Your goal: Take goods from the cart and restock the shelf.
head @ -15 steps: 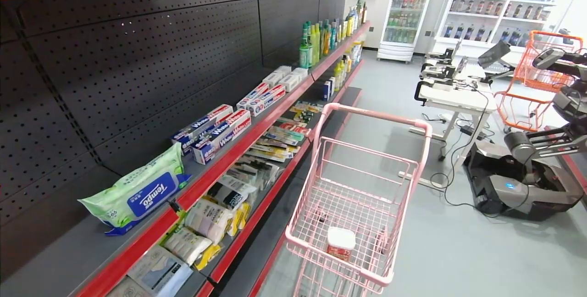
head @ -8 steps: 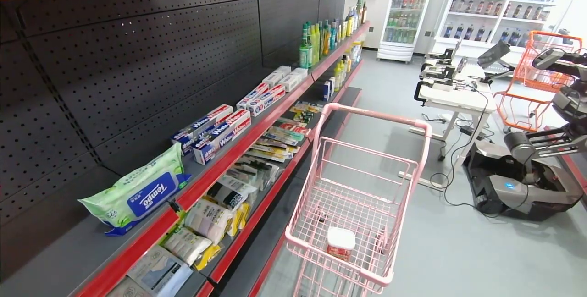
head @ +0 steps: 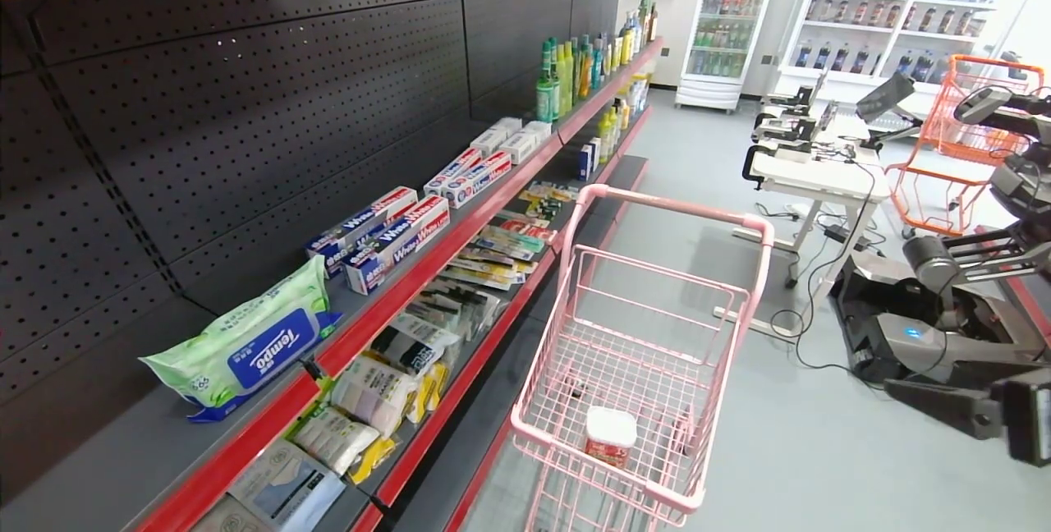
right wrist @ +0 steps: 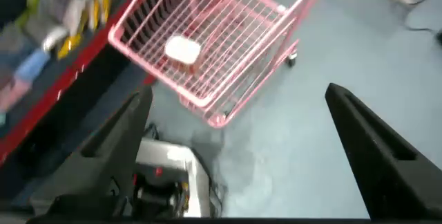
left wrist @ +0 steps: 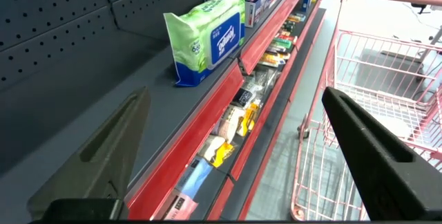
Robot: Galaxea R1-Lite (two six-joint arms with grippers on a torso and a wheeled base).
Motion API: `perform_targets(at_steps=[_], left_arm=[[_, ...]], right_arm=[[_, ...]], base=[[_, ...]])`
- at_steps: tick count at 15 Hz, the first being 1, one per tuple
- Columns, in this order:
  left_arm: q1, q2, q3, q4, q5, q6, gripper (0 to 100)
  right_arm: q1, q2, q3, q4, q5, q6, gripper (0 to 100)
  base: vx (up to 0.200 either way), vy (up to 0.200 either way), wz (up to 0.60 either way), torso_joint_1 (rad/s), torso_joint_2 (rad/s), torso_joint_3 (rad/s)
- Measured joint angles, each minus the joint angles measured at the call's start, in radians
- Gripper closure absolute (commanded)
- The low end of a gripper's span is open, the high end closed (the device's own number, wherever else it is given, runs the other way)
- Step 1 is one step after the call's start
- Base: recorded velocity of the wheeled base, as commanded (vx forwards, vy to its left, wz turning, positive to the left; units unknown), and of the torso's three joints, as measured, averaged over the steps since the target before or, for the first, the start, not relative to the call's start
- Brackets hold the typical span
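Note:
A pink cart stands on the floor beside the shelf. In its basket sits one white-lidded red tub. My right gripper hangs open and empty high over the floor, with the cart and the tub below and ahead of it. In the head view it shows at the lower right edge. My left gripper is open and empty by the shelf edge, short of a green wipes pack that lies on the shelf.
Toothpaste boxes and bottles line the shelf farther along, and small packets fill the tier below. Another robot, a white table and an orange cart stand to the right. Bare floor lies right of the pink cart.
My right gripper has come into the head view at its lower right edge. The cart, the tub and the shelf goods have not moved.

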Motion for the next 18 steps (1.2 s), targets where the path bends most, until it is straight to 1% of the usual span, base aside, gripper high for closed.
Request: perform_targets(at_steps=[1,2,4,6,8,10,12,14,18], left_arm=[[0.000,0.000,0.000,0.000,0.000,0.000,0],[0.000,0.000,0.000,0.000,0.000,0.000,0],[0.000,0.000,0.000,0.000,0.000,0.000,0],[0.000,0.000,0.000,0.000,0.000,0.000,0],[0.000,0.000,0.000,0.000,0.000,0.000,0],[0.000,0.000,0.000,0.000,0.000,0.000,0],[0.000,0.000,0.000,0.000,0.000,0.000,0],[0.000,0.000,0.000,0.000,0.000,0.000,0],[0.000,0.000,0.000,0.000,0.000,0.000,0]], right_arm=[[0.001,0.106,-0.017,-0.025,0.047,-0.063,0],[0.002,0.214,-0.034,-0.078,0.086,-0.119,0],[0.020,0.438,-0.060,-0.243,0.140,-0.192,0],[0.060,0.642,-0.076,-0.415,0.182,-0.259,0],[0.113,0.797,-0.092,-0.498,0.205,-0.337,0],[0.147,0.901,-0.114,-0.524,0.209,-0.346,0],[0.161,0.974,-0.148,-0.526,0.209,-0.352,0],[0.164,1.020,-0.180,-0.526,0.208,-0.364,0],[0.168,1.063,-0.197,-0.526,0.208,-0.400,0]], base=[[0.000,0.000,0.00,0.000,0.00,0.000],[0.000,0.000,0.00,0.000,0.00,0.000],[0.000,0.000,0.00,0.000,0.00,0.000],[0.000,0.000,0.00,0.000,0.00,0.000],[0.000,0.000,0.00,0.000,0.00,0.000],[0.000,0.000,0.00,-0.083,0.13,0.083],[0.000,0.000,0.00,-0.095,0.21,0.105],[0.000,0.000,0.00,-0.100,0.23,0.115],[0.000,0.000,0.00,-0.138,0.30,0.164]])
